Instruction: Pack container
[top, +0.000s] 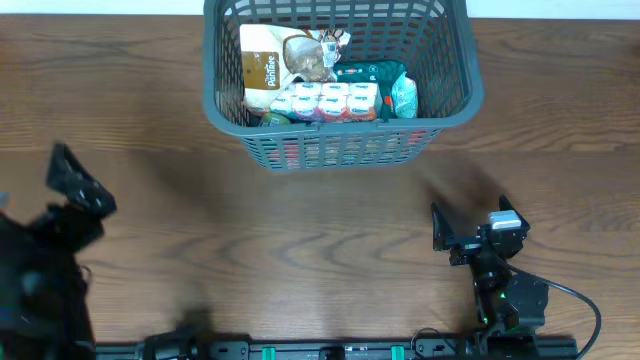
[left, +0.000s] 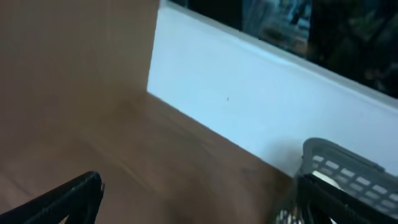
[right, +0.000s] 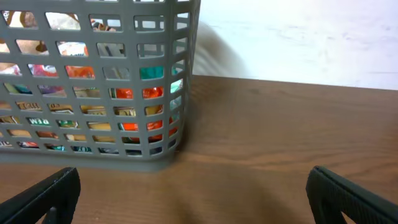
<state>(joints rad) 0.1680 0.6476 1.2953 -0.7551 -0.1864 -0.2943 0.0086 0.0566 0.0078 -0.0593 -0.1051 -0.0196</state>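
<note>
The grey-blue slotted container (top: 335, 150) stands at the far middle of the table. It holds a white and brown bag (top: 265, 65), a row of small cups (top: 325, 100) and a green packet (top: 375, 75). My left gripper (top: 80, 185) is open and empty at the table's left side, far from the container, whose corner shows in the left wrist view (left: 339, 168). My right gripper (top: 470, 220) is open and empty in front of the container's right corner. In the right wrist view (right: 198, 196) the container wall (right: 93, 158) is ahead to the left.
A white wall (left: 249, 106) runs behind the table. Bare wooden table (top: 300, 240) lies between the two arms and in front of the container. A black cable (top: 585, 305) loops at the right arm's base.
</note>
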